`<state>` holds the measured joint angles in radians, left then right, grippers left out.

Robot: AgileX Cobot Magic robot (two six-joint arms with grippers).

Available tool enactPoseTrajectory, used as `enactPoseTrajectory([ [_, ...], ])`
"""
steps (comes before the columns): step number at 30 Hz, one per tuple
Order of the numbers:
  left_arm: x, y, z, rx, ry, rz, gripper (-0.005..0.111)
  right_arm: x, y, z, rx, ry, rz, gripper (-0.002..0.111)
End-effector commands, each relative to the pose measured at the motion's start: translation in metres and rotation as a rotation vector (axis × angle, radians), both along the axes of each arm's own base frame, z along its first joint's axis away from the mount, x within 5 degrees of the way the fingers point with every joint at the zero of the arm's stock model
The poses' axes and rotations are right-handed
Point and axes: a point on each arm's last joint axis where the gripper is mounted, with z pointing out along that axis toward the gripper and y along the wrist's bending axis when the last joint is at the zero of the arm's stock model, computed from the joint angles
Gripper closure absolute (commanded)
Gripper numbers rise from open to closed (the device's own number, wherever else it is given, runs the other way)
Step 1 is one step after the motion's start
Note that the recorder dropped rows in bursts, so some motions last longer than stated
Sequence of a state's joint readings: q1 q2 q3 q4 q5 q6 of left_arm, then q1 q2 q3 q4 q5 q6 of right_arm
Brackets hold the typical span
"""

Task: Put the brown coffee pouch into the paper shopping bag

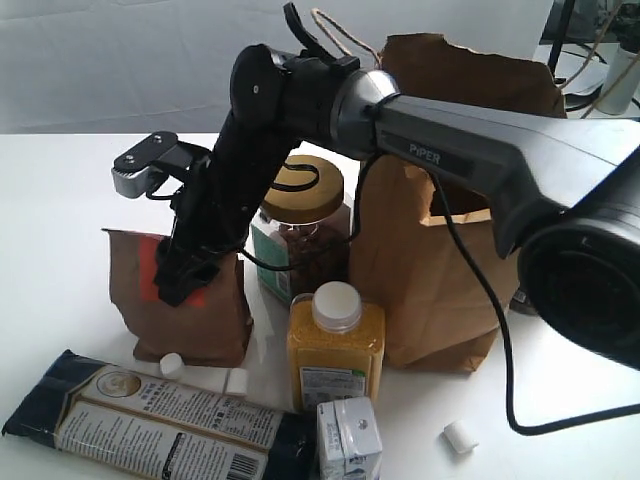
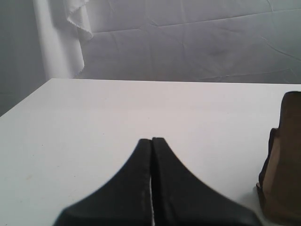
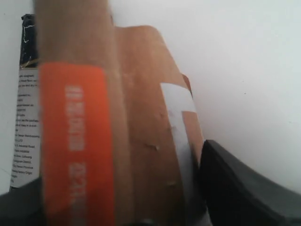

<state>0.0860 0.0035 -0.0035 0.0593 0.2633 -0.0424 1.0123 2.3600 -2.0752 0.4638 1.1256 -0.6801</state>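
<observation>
Well, one tall tan kraft paper shopping bag [image 1: 440,290] stands on the white table [image 1: 60,190]. The black arm [image 1: 470,150] before it reads "PiPER". Further left, one dark-brown coffee pouch [image 1: 215,310] with an orange-red label [image 3: 75,141] stands between the right gripper [image 1: 178,285] jaws; whether they pinch it, I cannot tell. The left gripper [image 2: 151,143] jaws are pressed together.

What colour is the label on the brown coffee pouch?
Orange-red, with pale lettering. The label on the brown coffee pouch shows best in the right wrist view.

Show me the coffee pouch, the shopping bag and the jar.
brown coffee pouch [image 1: 215,325]: exterior view, lower front face.
paper shopping bag [image 1: 410,290]: exterior view, front panel.
jar [image 1: 330,197]: exterior view, tan lid.
</observation>
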Motion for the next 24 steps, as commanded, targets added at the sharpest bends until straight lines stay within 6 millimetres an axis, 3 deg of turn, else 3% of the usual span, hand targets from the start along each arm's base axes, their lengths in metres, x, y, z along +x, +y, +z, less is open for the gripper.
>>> enactPoseTrajectory([
  [1, 0.0, 0.0, -0.001, 0.002, -0.004, 0.004, 0.107, 0.0, -0.001, -0.007, -0.035, 0.009, -0.018, 0.079],
  [5, 0.0, 0.0, -0.001, 0.002, -0.004, 0.004, 0.107, 0.0, -0.002, 0.002, -0.02, 0.0, -0.018, 0.107],
  [10, 0.0, 0.0, -0.001, 0.002, -0.004, 0.004, 0.107, -0.001, -0.004, 0.026, 0.038, -0.036, -0.03, 0.108],
  [17, 0.0, 0.0, -0.001, 0.002, -0.004, 0.004, 0.107, -0.01, -0.017, 0.102, 0.203, -0.128, -0.058, 0.108],
  [24, 0.0, 0.0, -0.001, 0.002, -0.004, 0.004, 0.107, -0.028, -0.047, 0.188, 0.387, -0.221, -0.079, 0.108],
])
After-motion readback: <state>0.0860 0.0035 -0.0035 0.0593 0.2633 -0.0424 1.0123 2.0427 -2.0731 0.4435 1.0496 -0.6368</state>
